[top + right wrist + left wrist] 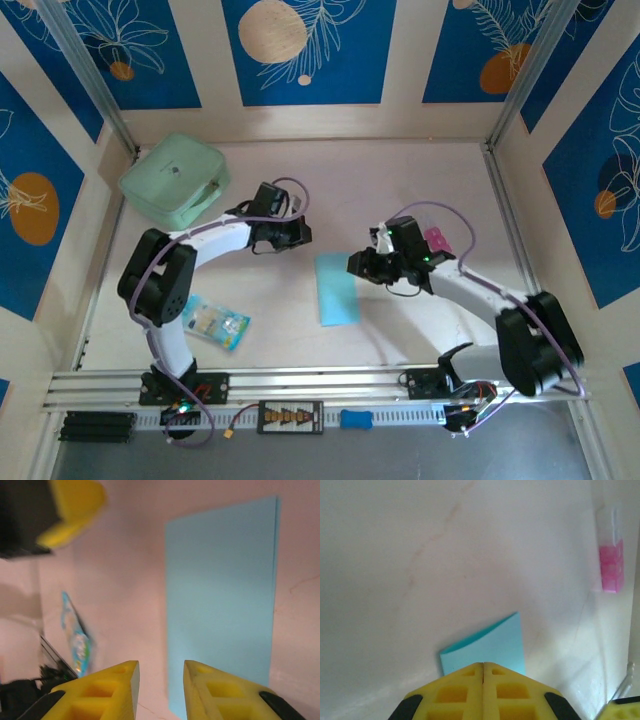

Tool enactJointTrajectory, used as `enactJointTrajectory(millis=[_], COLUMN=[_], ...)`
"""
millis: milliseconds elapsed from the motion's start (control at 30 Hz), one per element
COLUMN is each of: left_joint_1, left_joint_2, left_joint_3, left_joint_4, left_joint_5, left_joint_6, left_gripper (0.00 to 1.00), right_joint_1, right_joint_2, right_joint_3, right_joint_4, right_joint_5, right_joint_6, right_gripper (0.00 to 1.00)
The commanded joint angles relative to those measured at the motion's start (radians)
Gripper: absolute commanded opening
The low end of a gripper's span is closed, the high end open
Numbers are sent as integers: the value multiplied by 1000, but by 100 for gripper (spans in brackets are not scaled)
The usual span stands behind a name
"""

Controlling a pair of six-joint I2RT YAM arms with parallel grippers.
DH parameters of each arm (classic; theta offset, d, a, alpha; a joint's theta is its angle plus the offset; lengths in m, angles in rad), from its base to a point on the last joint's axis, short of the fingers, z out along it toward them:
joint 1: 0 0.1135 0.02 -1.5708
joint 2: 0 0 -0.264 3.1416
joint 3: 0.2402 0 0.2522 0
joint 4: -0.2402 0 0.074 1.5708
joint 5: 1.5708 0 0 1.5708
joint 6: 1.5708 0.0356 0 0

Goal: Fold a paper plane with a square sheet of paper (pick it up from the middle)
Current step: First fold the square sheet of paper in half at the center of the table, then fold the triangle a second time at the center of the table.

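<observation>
One sheet, pale table (blue walls)

Left wrist view: near edge of the paper sheet hidden behind the left tool; pink-and-clear object blurred (identity unclear). Right wrist view: printed packet blurred, print illegible; the sheet's lower edge covered by the right tool.

Counted from above the table: there were two robot arms, a left arm and a right arm, and two grippers, the left gripper and the right gripper. One light-blue sheet of paper lay there. I also noted one mint-green pouch, one printed blue-and-white packet, one small pink-and-clear box and one small blue block on the front rail.
</observation>
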Motion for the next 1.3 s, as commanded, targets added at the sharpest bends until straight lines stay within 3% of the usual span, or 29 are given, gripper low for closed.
enactJointTrajectory(millis=[0,367,533,767,1267], left_joint_1=[-30,-66,-65,-59,-59], left_joint_2=[26,148,183,191,194], left_joint_3=[-29,36,11,-55,-57], left_joint_4=[60,64,44,49,62], left_joint_5=[95,112,73,47,78], left_joint_6=[29,4,11,14,31], left_gripper=[0,0,0,0,0], right_joint_1=[-8,55,66,66,60], right_joint_2=[-57,-49,-18,-60,-12], right_joint_3=[-82,-128,-165,-211,-219], right_joint_4=[-30,-45,-20,-92,98], right_joint_5=[2,-12,-59,-19,-149], right_joint_6=[99,181,240,241,261], right_gripper=[31,34,45,54,51])
